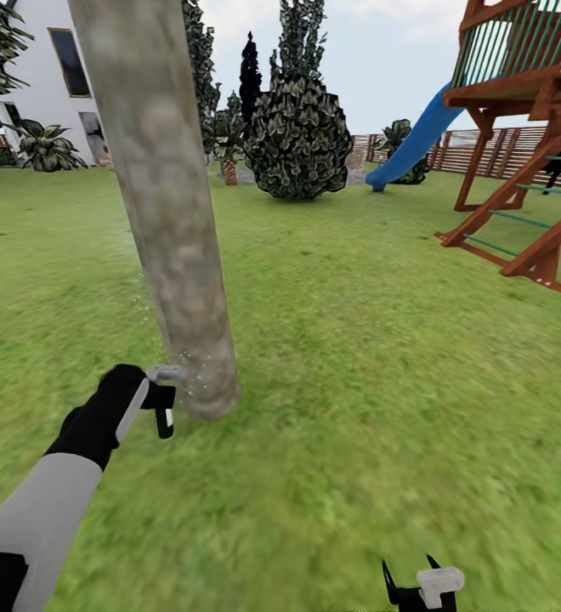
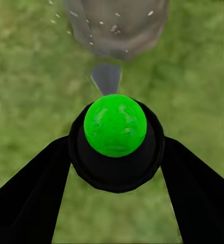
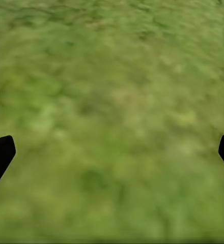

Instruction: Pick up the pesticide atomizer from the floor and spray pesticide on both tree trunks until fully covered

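Note:
A thick, mottled beige-grey tree trunk (image 1: 166, 212) rises just ahead of me from the grass floor (image 1: 357, 357). My left gripper (image 1: 149, 395) is shut on the pesticide atomizer (image 1: 166, 399), held low beside the trunk's base. Its grey nozzle points at the bark, and fine whitish specks of pesticide (image 1: 197, 374) hang there. In the left wrist view the atomizer (image 2: 115, 127) shows a bright green round top on a black body between my fingers (image 2: 30, 198), with specks on the trunk (image 2: 117, 25). My right gripper (image 1: 410, 586) hangs open over bare grass (image 3: 112, 101).
A wooden play tower (image 1: 527, 127) with a blue slide (image 1: 412, 140) stands at the right. A round dark bush (image 1: 297, 140) sits straight ahead in the distance. A white house (image 1: 42, 76) and a slatted fence (image 1: 484, 149) bound the lawn.

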Controlling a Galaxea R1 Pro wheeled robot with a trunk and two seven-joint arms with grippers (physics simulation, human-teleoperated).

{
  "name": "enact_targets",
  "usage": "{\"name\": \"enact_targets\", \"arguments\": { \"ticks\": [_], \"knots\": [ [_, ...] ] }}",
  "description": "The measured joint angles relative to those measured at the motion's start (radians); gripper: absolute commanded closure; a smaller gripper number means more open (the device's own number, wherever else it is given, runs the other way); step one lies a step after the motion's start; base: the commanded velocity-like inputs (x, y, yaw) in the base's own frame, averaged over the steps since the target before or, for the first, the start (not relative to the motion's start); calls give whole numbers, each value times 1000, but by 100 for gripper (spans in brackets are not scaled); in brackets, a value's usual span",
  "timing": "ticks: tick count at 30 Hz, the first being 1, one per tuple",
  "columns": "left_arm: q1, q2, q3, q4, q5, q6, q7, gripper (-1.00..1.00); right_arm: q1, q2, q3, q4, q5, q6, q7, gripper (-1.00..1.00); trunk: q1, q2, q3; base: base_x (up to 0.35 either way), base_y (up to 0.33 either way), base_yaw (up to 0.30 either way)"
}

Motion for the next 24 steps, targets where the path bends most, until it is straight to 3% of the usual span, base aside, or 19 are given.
{"name": "enact_targets", "arguments": {
  "ticks": [5,8,11,12,14,16,20,24],
  "knots": [
    [-2,-37,-30,-64,-1,5,0,100,0,0,0,0,0,0,0,-100,0,0,0,-156,-60,-4],
    [-5,-24,-31,-78,-11,10,0,100,0,0,0,0,0,0,0,-100,0,0,0,-8,-4,-13],
    [-30,36,-28,-80,-15,12,0,100,0,0,0,0,0,0,0,-100,0,0,0,-1,0,-220],
    [-33,44,-28,-80,-3,12,0,100,0,0,0,0,0,0,0,-100,0,0,0,0,0,-107],
    [-34,40,-32,-81,1,12,-1,100,0,0,0,0,0,0,0,-100,0,0,0,-26,0,-36],
    [-36,14,-35,-104,6,14,-2,100,0,0,0,0,0,0,0,-100,0,0,0,-252,0,-4],
    [-37,-10,-37,-123,-2,14,-1,100,0,0,0,0,0,0,0,-100,0,0,0,-84,0,-1],
    [-53,13,-28,-141,-5,14,-1,100,0,0,0,0,0,0,0,-100,0,0,0,-3,0,0]
  ]
}}
